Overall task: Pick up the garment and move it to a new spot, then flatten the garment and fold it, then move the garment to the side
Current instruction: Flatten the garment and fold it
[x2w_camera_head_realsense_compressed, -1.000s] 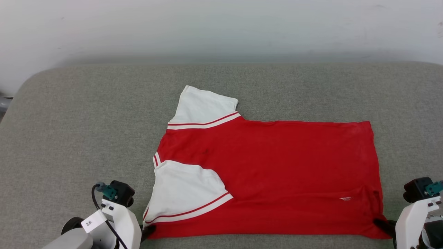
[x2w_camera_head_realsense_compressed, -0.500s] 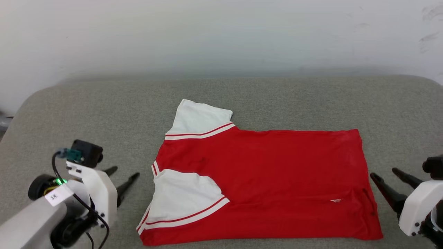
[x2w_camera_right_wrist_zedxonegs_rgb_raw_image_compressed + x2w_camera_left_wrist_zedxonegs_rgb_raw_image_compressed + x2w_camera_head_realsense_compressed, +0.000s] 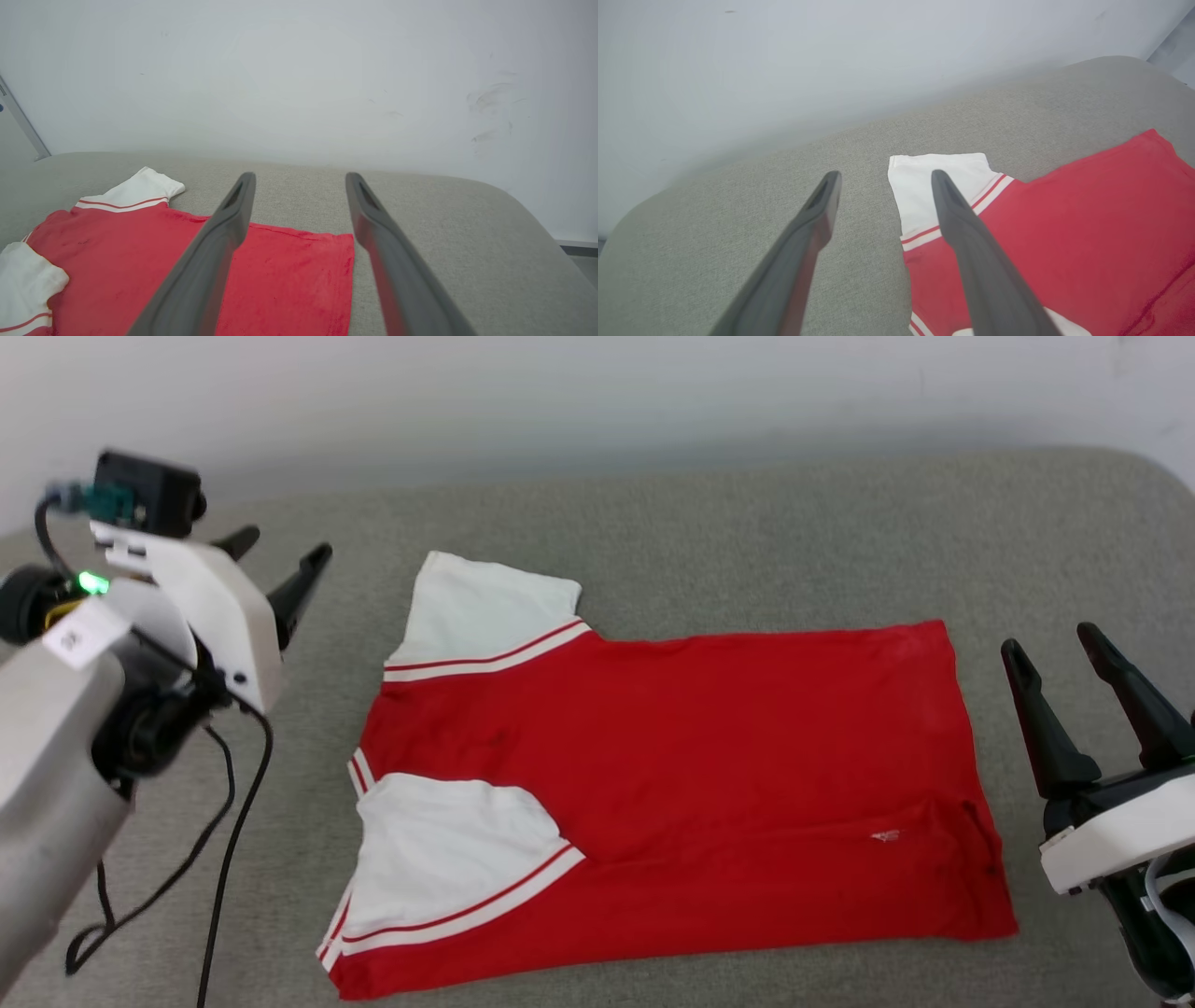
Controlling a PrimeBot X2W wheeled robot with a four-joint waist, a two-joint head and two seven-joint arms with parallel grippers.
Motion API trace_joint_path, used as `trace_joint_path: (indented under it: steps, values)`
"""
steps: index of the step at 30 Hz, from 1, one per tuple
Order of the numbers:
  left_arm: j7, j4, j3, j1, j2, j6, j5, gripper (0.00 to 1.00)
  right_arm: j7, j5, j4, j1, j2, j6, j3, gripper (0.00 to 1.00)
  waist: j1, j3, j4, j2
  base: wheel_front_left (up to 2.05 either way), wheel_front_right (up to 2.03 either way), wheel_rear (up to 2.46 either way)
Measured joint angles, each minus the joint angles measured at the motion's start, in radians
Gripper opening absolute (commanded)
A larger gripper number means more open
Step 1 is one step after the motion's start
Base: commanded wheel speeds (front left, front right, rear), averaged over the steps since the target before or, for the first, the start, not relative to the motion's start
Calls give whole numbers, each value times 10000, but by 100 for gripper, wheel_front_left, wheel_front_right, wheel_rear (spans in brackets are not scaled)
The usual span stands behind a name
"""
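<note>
The garment [image 3: 672, 775], a red T-shirt with white sleeves and striped trim, lies flat on the grey cushion [image 3: 747, 541], its collar end to the left and hem to the right. One white sleeve [image 3: 485, 607] sticks out at the far side; the other [image 3: 448, 849] is folded in over the red body. My left gripper [image 3: 280, 546] hovers open above the cushion, left of the far sleeve. My right gripper [image 3: 1050, 644] is open beside the hem, holding nothing. The garment [image 3: 1041, 224] shows past my left fingers, and the garment [image 3: 117, 242] lies left of my right fingers.
A pale wall [image 3: 597, 401] rises right behind the cushion. The cushion's rounded corners drop off at the far left and far right [image 3: 528, 205]. A black cable [image 3: 224, 821] hangs from my left arm over the cushion's left part. Bare cushion lies behind and to both sides of the garment.
Both grippers let go of the garment's near corners, opened, and lifted away to either side. The garment stays spread flat; the head camera has shifted.
</note>
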Motion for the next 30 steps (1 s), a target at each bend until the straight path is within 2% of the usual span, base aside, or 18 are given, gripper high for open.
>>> trace_joint_path:
  steps: [4,8,16,23,30]
  values:
    - [965,729,-140,-1121,-313,-316,8,100,105,-522,-905,176,477,0,-270,100,0,604,-216,0,0,0,0]
    - [2475,1383,-307,-2264,-516,-654,-194,100,313,-773,-1521,188,750,0,-261,100,0,1262,-458,0,0,0,0]
    - [5229,2316,-740,-4365,-610,-861,-199,100,451,-869,-2034,-332,905,0,-13,100,1,2692,-993,0,0,0,0]
    - [6207,3062,-1064,-5125,-746,-988,-12,100,362,-869,-2044,-802,932,0,272,100,2,3752,-1430,0,0,0,0]
    - [6180,3645,-1122,-5188,-922,-1124,-98,100,222,-832,-1902,-1076,918,0,353,100,1,4329,-1617,0,0,0,0]
